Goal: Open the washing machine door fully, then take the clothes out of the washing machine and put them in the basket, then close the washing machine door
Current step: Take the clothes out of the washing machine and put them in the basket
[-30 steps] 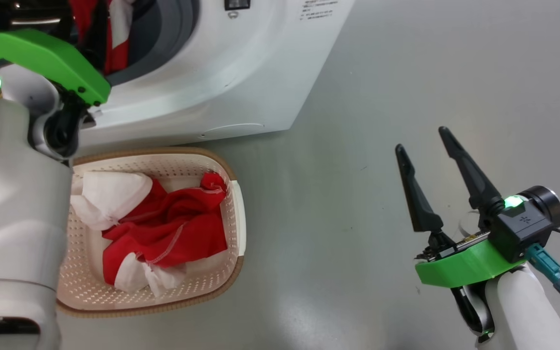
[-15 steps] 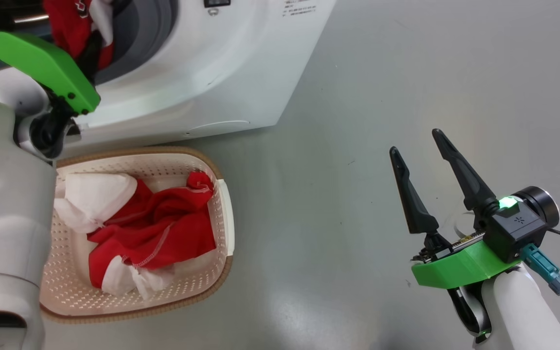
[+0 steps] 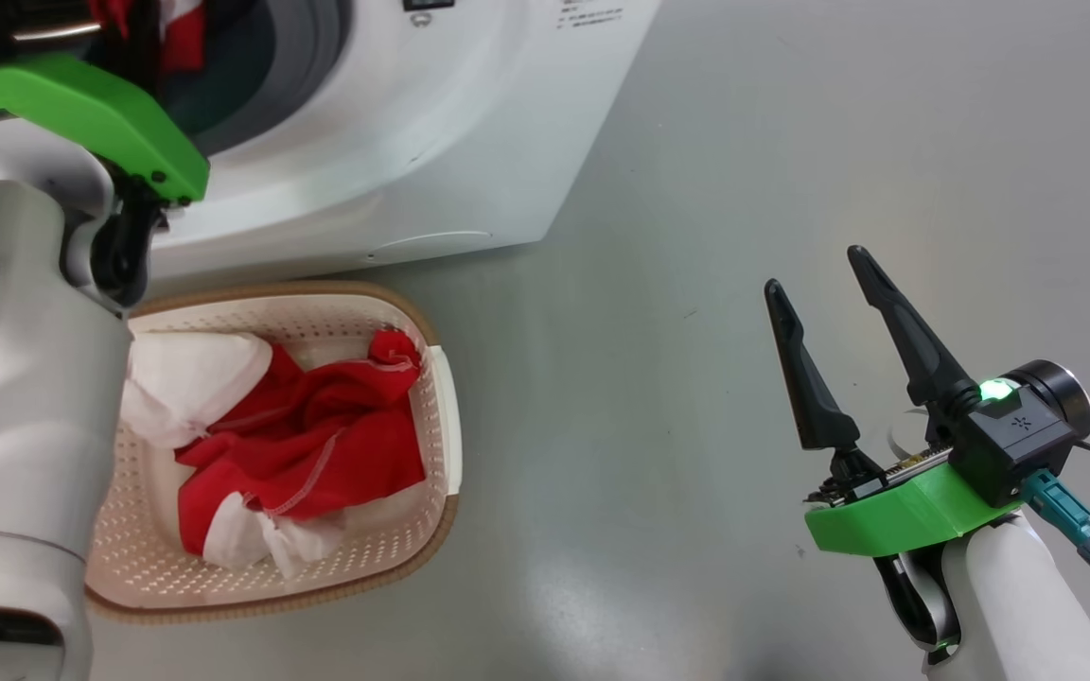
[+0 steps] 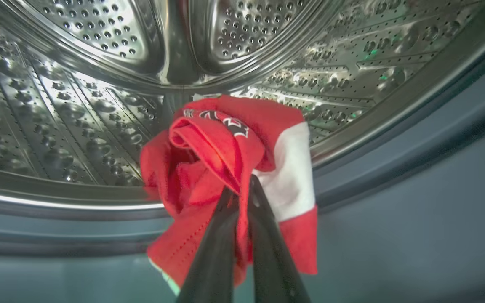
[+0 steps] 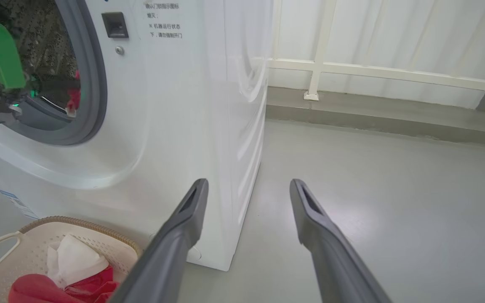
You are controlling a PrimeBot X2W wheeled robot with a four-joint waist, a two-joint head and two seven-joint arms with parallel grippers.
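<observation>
The white washing machine (image 3: pixel 431 123) stands with its mouth open, and its door is out of view. In the left wrist view, at the lip of the steel drum (image 4: pixel 99 63), my left gripper (image 4: pixel 242 187) is shut on a bunched red garment with a white band (image 4: pixel 225 143). The head view has that arm's green bracket (image 3: pixel 81 113) at the mouth, with red cloth (image 3: pixel 181 47) just past it. The cream basket (image 3: pixel 431 378) sits on the floor below the mouth and holds red and white clothes (image 3: pixel 318 445). My right gripper (image 3: pixel 815 268) hangs open over bare floor, far to the right.
The grey rubber ring (image 5: pixel 95 84) rims the mouth. A low kerb and a white railing (image 5: pixel 352 69) run along the wall behind the machine. Grey floor (image 3: pixel 696 142) stretches right of the machine and the basket (image 5: pixel 78 223).
My left gripper's fingers have closed on the red garment at the drum mouth. The head camera shifted a little. The right arm has stayed where it was.
</observation>
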